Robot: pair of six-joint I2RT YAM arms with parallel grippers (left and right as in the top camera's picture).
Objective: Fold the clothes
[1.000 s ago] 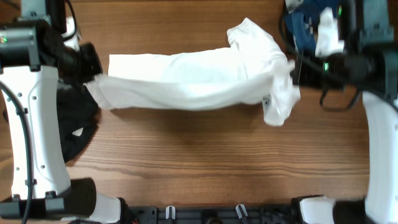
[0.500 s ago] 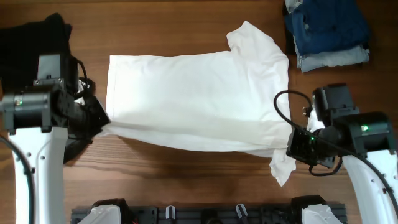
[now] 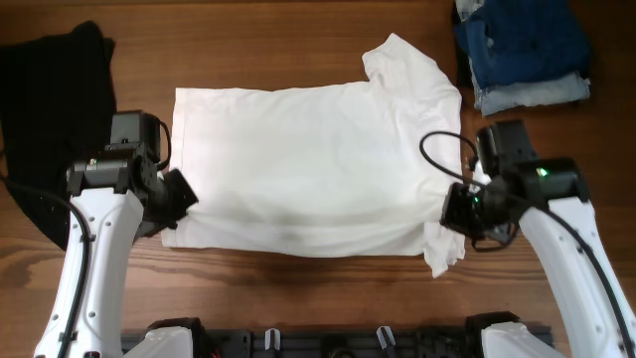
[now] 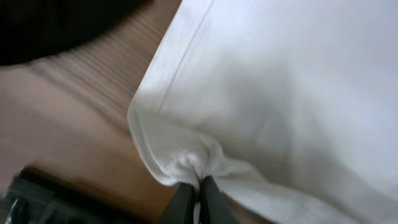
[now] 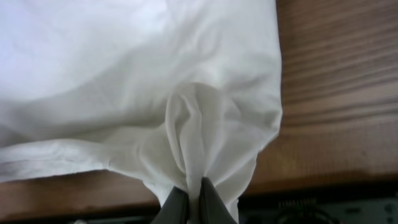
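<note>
Low over the T-shirt — both end effectors pinch fabric.

T-shirt corners visible beside arms, folded blue garments — cropped at top edge

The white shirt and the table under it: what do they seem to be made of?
The white T-shirt looks like thin, matte fabric, perhaps cotton: it wrinkles softly and pleats where the right pincer pinches it. The table looks like wood or wood-look laminate: brown, with straight grain lines.
</note>
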